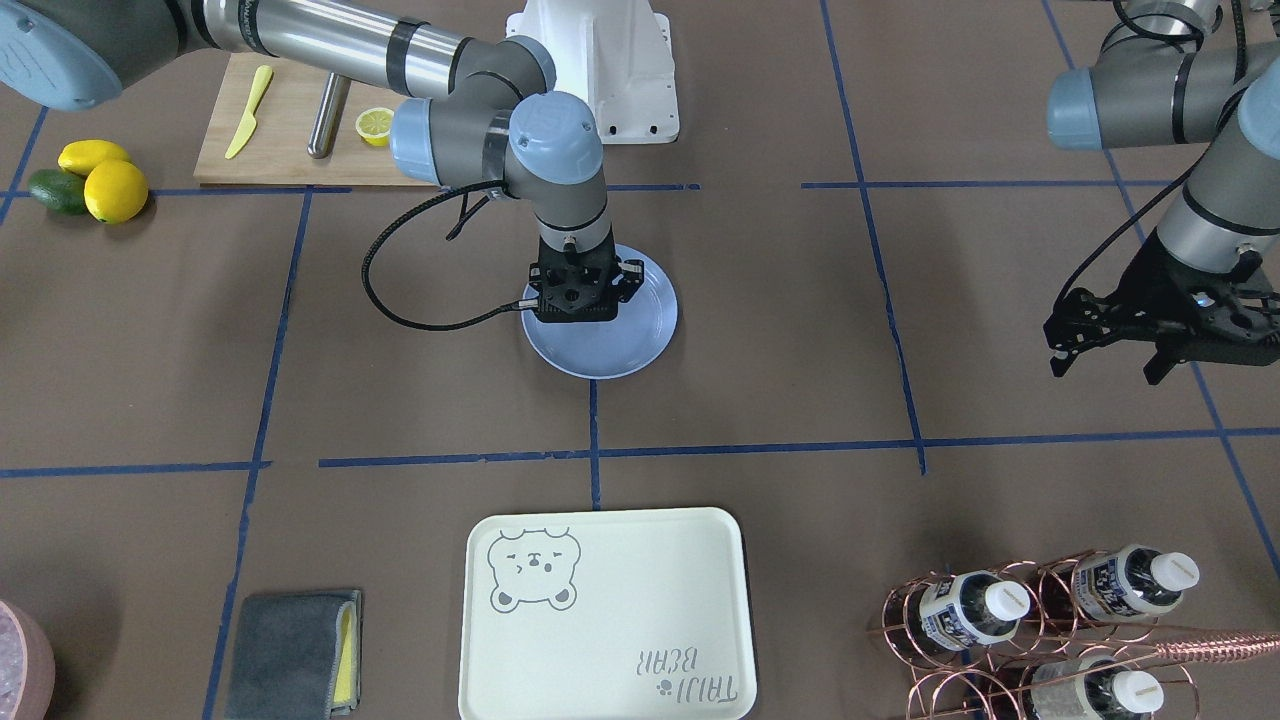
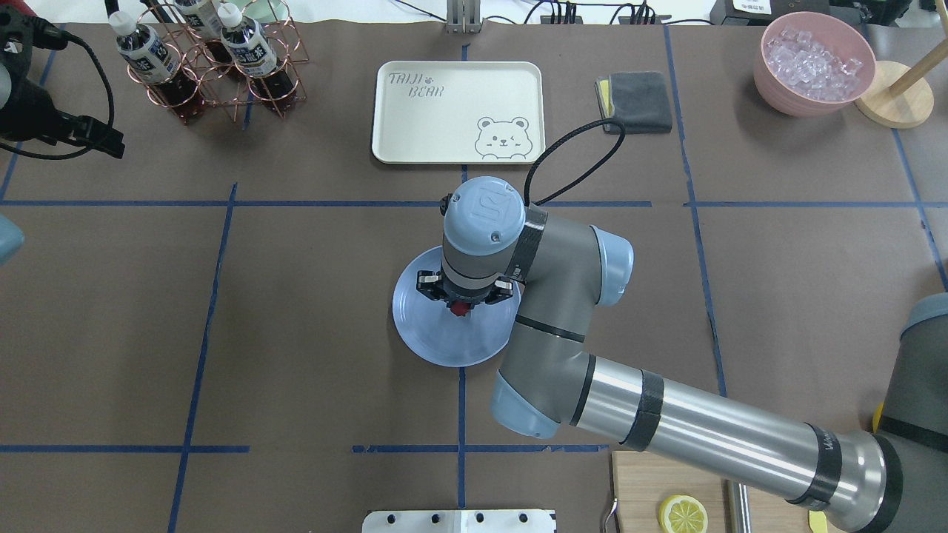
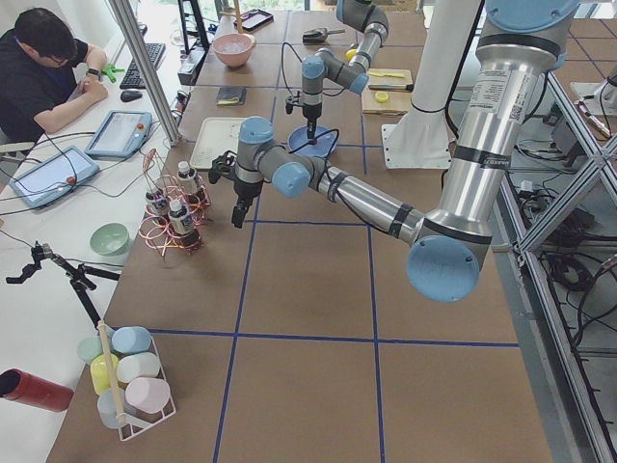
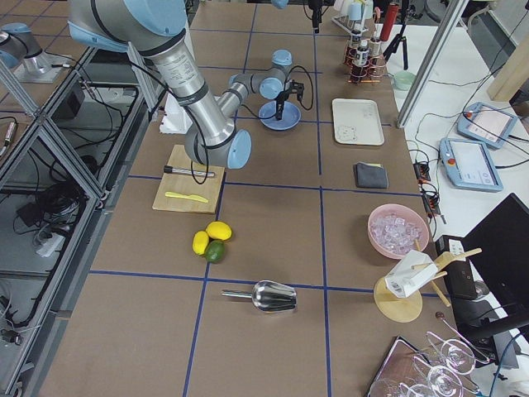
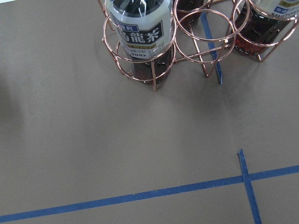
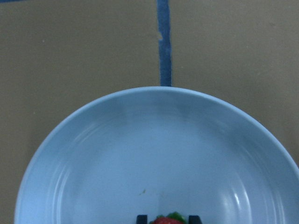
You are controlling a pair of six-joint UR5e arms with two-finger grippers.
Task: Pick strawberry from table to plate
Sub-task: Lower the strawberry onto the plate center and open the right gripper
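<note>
- The right pincer point(image 2: 461, 302) points straight down over the plate point(image 2: 437, 342), its two fingertips point(image 6: 141, 218) closed on the strawberry point(image 2: 461, 309).
- The wrist view shows the red berry with its green cap between the dark tips, above the plate's inner floor. I cannot tell whether it touches the glaze.
- The plate sits near the middle of the worktop point(image 2: 311, 333), on top of a blue tape line point(image 6: 163, 42) that runs out from under its rim.
- From overhead, the right arm's wrist and elbow cover the plate's far and right-hand parts, and its black cable point(image 2: 574, 159) loops up toward the grey cloth point(image 2: 641, 100).
- The left pincer point(image 1: 1108, 362) hangs above the worktop with its fingers apart and nothing between them. It is near the copper bottle rack point(image 2: 207, 66) and well apart from the plate.
- Beyond the plate lies the cream bear tray point(image 2: 459, 111), with the grey cloth and a pink bowl of ice point(image 2: 815, 63) further along.
- On the robot's side, a wooden board point(image 1: 300, 130) carries a yellow knife point(image 1: 248, 112), a metal rod point(image 1: 328, 115) and a half lemon point(image 1: 375, 125).
- Two lemons point(image 1: 115, 190) and an avocado point(image 1: 58, 190) lie just off the board's end, and a metal scoop point(image 4: 264, 295) rests further out.
</note>
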